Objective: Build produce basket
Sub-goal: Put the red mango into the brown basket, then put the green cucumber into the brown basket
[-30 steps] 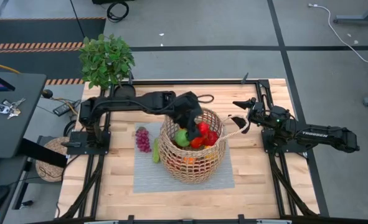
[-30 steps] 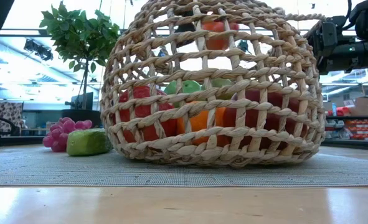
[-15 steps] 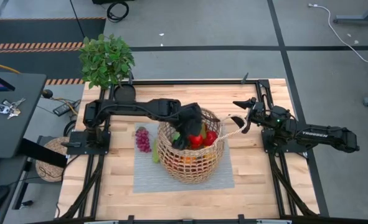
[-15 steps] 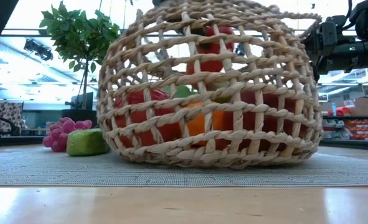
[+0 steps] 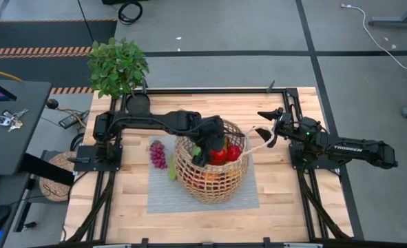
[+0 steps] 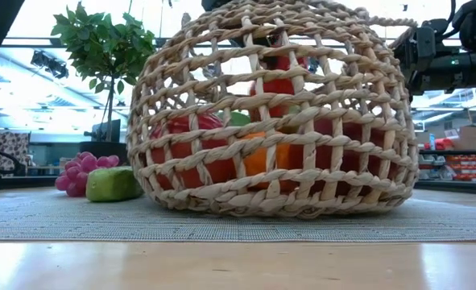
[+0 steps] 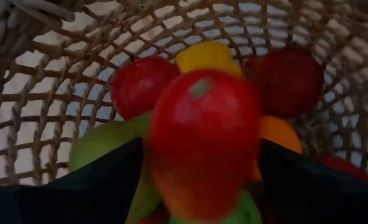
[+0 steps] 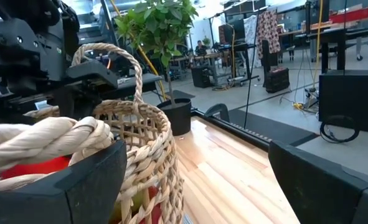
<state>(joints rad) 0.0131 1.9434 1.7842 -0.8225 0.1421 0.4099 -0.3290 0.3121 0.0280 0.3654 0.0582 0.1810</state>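
Basket (image 5: 210,180): tan, open lattice weave. Contents were red apples (image 7: 140,84), one yellow lemon (image 7: 203,55), one orange (image 7: 277,132), some green produce. Left of the basket lay purple grapes (image 5: 158,153) and a green cucumber (image 6: 114,184). Mat (image 5: 158,196) was grey; tabletop (image 5: 120,207) pale wood.

Leafy potted plant (image 5: 118,66) at the table's far left corner, grey mat (image 5: 162,195), perhaps keys (image 5: 6,120) on a side desk (image 5: 10,148)
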